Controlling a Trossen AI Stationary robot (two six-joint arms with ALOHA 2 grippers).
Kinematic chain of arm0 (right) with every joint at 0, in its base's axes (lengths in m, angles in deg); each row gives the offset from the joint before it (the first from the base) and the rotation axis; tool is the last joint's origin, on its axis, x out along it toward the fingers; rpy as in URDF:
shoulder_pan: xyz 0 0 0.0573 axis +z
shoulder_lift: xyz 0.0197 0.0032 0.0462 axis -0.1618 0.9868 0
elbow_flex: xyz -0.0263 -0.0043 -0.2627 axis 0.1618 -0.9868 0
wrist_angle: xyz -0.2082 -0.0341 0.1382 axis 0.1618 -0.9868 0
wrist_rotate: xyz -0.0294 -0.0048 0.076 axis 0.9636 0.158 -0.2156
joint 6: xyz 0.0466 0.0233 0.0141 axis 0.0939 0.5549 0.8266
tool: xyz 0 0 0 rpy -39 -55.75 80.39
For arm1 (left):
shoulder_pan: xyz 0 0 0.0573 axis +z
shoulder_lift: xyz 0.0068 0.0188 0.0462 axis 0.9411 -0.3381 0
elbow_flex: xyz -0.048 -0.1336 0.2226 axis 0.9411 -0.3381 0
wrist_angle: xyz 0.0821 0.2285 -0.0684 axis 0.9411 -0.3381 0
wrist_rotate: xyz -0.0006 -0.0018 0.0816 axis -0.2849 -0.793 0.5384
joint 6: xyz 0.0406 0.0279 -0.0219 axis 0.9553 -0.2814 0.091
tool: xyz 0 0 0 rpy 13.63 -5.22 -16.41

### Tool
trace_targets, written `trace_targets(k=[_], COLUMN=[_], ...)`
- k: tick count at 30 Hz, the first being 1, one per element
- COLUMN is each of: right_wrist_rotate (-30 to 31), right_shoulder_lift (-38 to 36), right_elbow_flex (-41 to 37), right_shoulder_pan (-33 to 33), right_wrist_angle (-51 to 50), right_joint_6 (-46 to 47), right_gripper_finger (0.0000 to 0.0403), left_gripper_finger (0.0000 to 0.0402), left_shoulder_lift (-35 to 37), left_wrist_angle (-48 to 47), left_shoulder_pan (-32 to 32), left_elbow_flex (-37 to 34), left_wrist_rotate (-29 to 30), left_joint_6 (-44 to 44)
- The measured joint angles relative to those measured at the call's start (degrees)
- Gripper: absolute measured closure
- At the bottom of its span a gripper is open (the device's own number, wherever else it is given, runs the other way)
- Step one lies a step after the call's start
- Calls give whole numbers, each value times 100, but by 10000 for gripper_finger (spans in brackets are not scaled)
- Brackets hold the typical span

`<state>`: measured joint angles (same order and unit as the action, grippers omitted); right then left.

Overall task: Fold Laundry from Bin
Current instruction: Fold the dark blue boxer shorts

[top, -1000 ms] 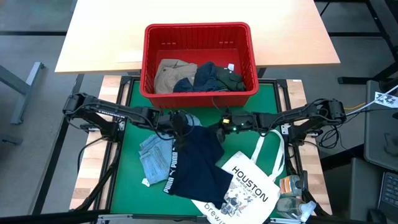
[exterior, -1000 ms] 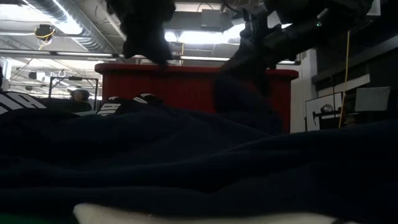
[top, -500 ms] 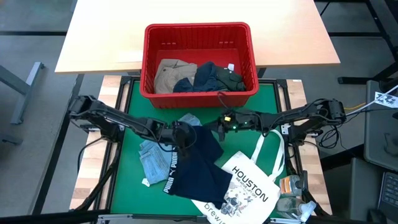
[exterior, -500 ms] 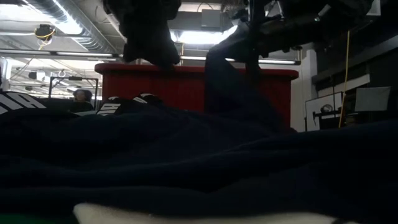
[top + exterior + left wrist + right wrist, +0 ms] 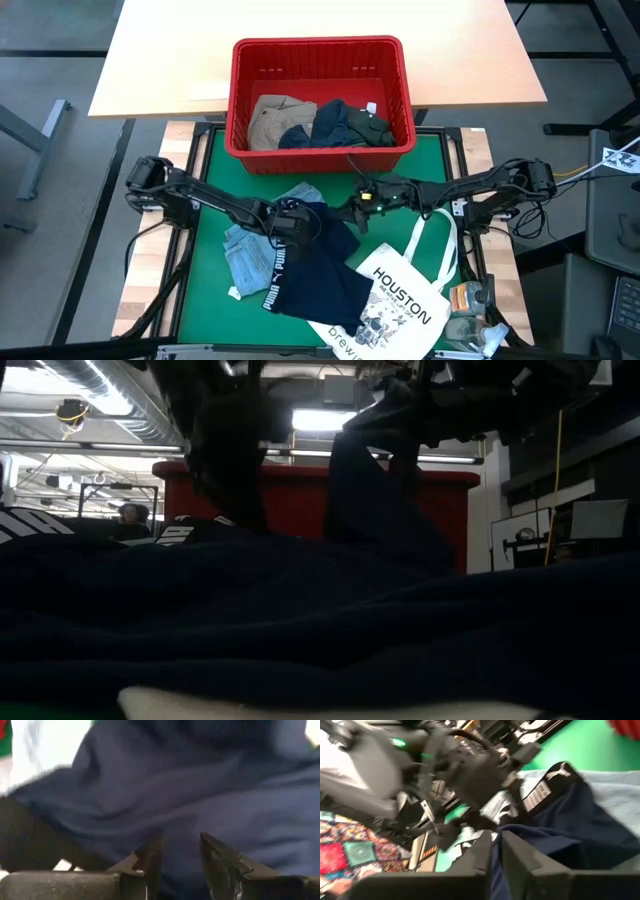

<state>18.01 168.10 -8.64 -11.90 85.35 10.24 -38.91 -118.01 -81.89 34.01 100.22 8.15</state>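
**Both grippers at the navy garment**

We see the navy garment (image 5: 315,262) spread on the green mat (image 5: 215,285), near of the red bin (image 5: 320,55). The left gripper (image 5: 180,857) descends toward its far left edge, fingers apart over the cloth. The right gripper (image 5: 496,847) pinches a raised fold at its far right corner.

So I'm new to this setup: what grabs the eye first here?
The red slotted plastic bin at the table's far edge, holding khaki and dark garments. In front of it, on the green mat, a navy garment lies over light blue denim, both arms meeting above it. A white "HOUSTON" tote bag lies beside it.
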Motion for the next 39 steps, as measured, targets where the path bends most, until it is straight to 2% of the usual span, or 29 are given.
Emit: trace_targets(k=[5,10,14,19,26,29,32,36,39], right_wrist_rotate=[-186,-1024,-1301,-1300,-1278,-1089,-719,472,1276], right_shoulder_lift=[0,0,0,-68,-116,-116,-116,-118,-118], right_elbow_flex=[0,-2,-2,24,574,942,1362,1682,1617], right_shoulder_pan=[0,-9,-7,-7,-7,-7,-7,-7,-7], right_wrist_angle=[-2,-192,-174,30,-435,-1184,-2510,-4418,-5221], right_joint_6=[0,-7,-168,-985,-1694,-2125,-2665,-3040,-3043], right_gripper_finger=[278,230,218,217,217,216,216,217,217], left_gripper_finger=[278,278,278,278,278,278,278,278,278], left_shoulder_lift=[-183,-188,-188,-188,-188,-188,-188,-188,-188], left_wrist_angle=[-515,-1006,-1107,-1120,-1513,-1657,-1747,-1747,-1743], left_shoulder_pan=[77,87,87,87,89,88,88,87,88], left_elbow_flex=[-9,-7,-7,-7,-7,-7,-7,-7,-7], left_wrist_rotate=[2,7,9,5,7,4,4,2,2], left_joint_6=[-244,-455,-465,-465,-492,-507,-509,-509,-509])
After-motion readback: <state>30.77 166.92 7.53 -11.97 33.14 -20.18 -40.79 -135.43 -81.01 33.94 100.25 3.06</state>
